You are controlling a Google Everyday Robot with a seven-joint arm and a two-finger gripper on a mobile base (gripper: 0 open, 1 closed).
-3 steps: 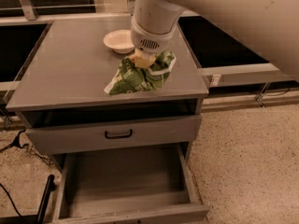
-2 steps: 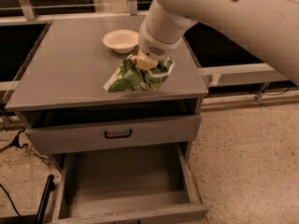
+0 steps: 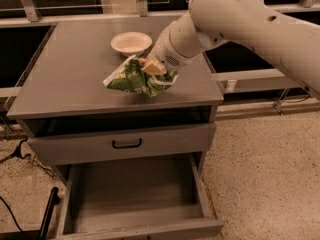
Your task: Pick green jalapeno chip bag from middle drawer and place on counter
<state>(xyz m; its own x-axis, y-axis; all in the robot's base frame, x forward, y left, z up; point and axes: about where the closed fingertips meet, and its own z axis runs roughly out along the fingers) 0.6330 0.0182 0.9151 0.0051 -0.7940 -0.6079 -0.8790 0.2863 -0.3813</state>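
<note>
The green jalapeno chip bag point(image 3: 131, 80) lies on the counter point(image 3: 65, 74), right of its middle and just in front of the pale bowl. My gripper point(image 3: 150, 67) comes down from the upper right and is shut on the bag's upper right end, with the bag's bottom resting on the counter. The middle drawer point(image 3: 135, 186) stands pulled out at the bottom of the cabinet, its grey floor bare.
A pale round bowl point(image 3: 131, 43) sits on the counter behind the bag. A shut drawer front with a black handle point(image 3: 126, 144) lies between the counter and the open drawer. A black cable point(image 3: 15, 151) runs over the speckled floor at the left.
My arm has leaned over to the right, and the wrist now slants in from the upper right. The bag has sunk a little to the left and lies flatter on the counter.
</note>
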